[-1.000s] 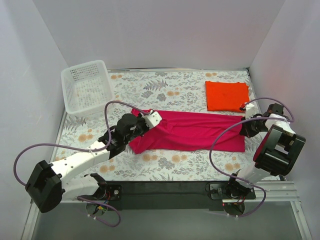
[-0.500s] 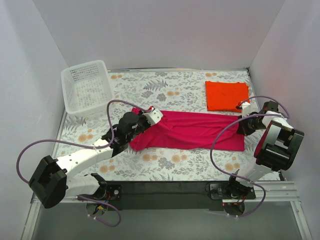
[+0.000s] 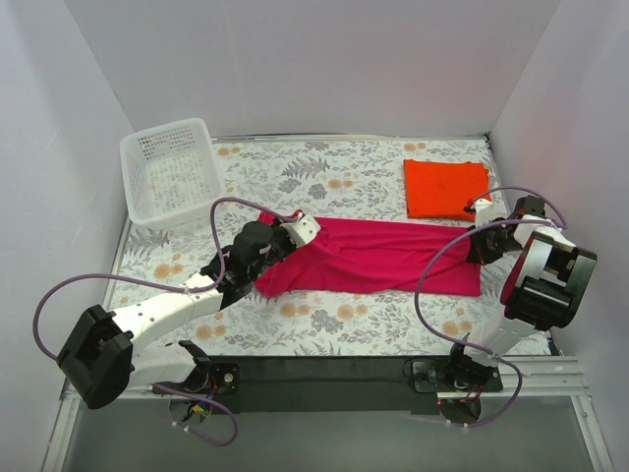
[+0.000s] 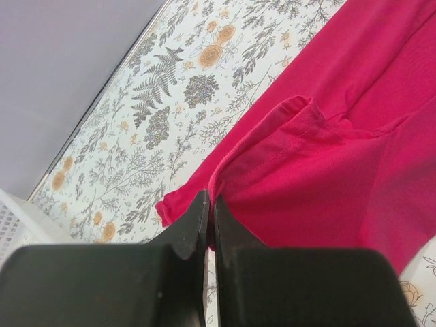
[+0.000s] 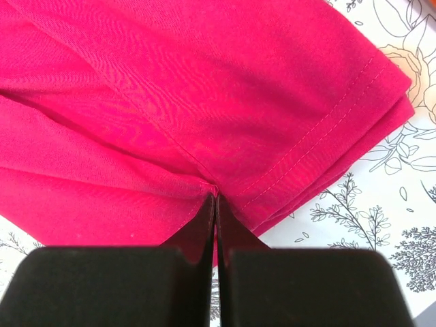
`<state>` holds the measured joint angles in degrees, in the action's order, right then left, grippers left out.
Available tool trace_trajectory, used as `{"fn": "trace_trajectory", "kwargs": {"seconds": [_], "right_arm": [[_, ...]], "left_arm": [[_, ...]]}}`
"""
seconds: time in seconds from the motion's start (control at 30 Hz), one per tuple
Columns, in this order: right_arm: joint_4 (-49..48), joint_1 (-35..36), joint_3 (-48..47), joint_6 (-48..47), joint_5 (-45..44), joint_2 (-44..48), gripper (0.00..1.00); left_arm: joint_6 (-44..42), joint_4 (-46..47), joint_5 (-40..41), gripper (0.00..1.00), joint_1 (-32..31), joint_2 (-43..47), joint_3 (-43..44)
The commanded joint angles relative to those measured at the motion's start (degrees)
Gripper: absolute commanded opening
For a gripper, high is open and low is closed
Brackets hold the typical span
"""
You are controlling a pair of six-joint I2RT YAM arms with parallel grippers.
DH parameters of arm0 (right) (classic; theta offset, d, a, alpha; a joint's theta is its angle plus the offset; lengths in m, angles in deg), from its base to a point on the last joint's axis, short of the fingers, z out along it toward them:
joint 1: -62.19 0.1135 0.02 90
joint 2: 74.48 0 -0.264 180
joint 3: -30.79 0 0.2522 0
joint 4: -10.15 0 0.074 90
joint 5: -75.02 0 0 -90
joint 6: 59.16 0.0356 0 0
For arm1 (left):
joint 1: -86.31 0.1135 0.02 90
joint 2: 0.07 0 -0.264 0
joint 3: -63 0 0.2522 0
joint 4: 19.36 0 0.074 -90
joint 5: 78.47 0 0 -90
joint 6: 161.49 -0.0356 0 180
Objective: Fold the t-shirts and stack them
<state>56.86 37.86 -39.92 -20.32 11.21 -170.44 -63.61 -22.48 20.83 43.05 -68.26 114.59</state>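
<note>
The magenta-pink t-shirt (image 3: 378, 256) lies as a long folded strip across the middle of the flowered table. My left gripper (image 3: 295, 234) is shut on the shirt's left end, pinching a hemmed edge (image 4: 212, 194) between its fingers. My right gripper (image 3: 476, 246) is shut on the shirt's right end, with a fold of the cloth (image 5: 216, 191) nipped at its fingertips. The orange-red t-shirt (image 3: 447, 188) lies folded to a rectangle at the back right, apart from both grippers.
A white perforated basket (image 3: 169, 170) stands at the back left corner. White walls close in the table on the left, back and right. The flowered tablecloth (image 3: 334, 324) shows in front of the pink shirt.
My left gripper has barely moved and still holds the shirt's left end. My right gripper has shifted slightly back and left at the right end.
</note>
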Motion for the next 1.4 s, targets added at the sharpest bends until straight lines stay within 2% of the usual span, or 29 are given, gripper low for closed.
{"fn": "trace_trajectory", "kwargs": {"seconds": [0.0,0.4,0.87,1.07,1.2,1.37], "right_arm": [[-0.78,-0.10,-1.06,0.18,0.78,1.21,0.01],[1.77,-0.10,0.43,-1.75,2.63,5.26,0.01],[1.94,-0.10,1.75,-2.10,0.79,4.90,0.01],[3.78,-0.71,5.09,-4.65,1.14,12.63,0.01],[5.98,-2.29,7.73,-7.99,2.19,21.66,0.01],[11.16,-4.05,11.50,-17.82,3.51,31.08,0.01]], "left_arm": [[-0.15,1.14,-0.16,0.00,0.29,0.33,0.06],[-1.02,3.43,0.02,0.00,0.29,0.51,-0.38],[-5.33,2.82,-2.27,0.00,0.29,-0.64,0.94],[-5.86,2.02,-3.41,0.00,0.29,2.52,-0.20],[-3.58,0.80,-6.48,0.00,0.29,10.50,-3.36],[-3.39,-3.24,-15.96,0.00,0.29,18.34,-7.32]]}}
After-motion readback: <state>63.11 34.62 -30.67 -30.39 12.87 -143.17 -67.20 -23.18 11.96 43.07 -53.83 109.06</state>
